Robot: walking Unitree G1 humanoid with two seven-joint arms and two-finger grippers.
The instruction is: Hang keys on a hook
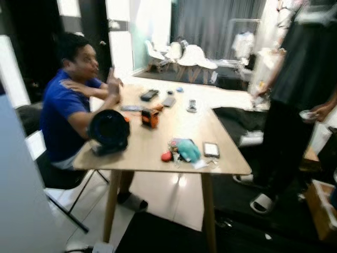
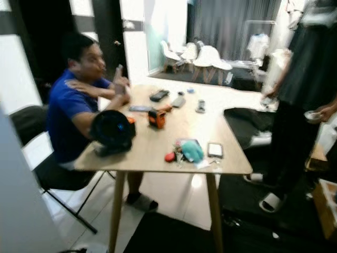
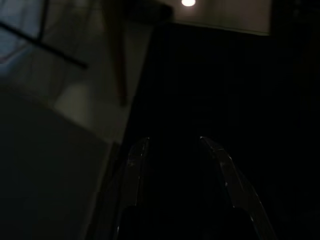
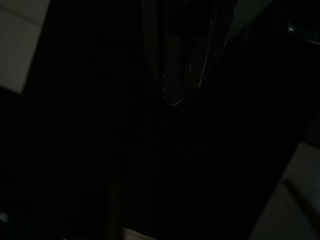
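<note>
Keys (image 1: 175,153), as far as the blur allows, lie in the small cluster of red and teal objects near the front edge of the counter (image 1: 142,158), toward its front right corner. Treat this identification as probable, not certain. Just beside the cluster, closer to that corner, lies a phone (image 1: 211,149). A black round device (image 1: 108,130) stands at the front left corner, directly before a seated person in blue (image 1: 66,105). A second person in dark clothing (image 1: 295,100) stands off the right edge of the counter. No hook can be made out.

Right eye view: you see the same layout. The cluster (image 2: 185,151) sits ahead of the robot and slightly right of centre, well apart from its body. Its long axis cannot be read at this sharpness.

Left wrist view: the left hand (image 3: 172,150) hangs low over dark floor, its two fingers (image 3: 135,165) spread narrowly with a clear gap between them and nothing held. A leg of the counter (image 3: 119,60) shows beyond.

Right wrist view: the right hand (image 4: 181,85) also hangs in shade. Its fingers appear close together, but you cannot tell their state reliably.

Judgement: the keys lie forward and above both hands. With the cluster biased toward the right corner, the right arm is probably the nearer one. You must approach the counter before any reach.
</note>
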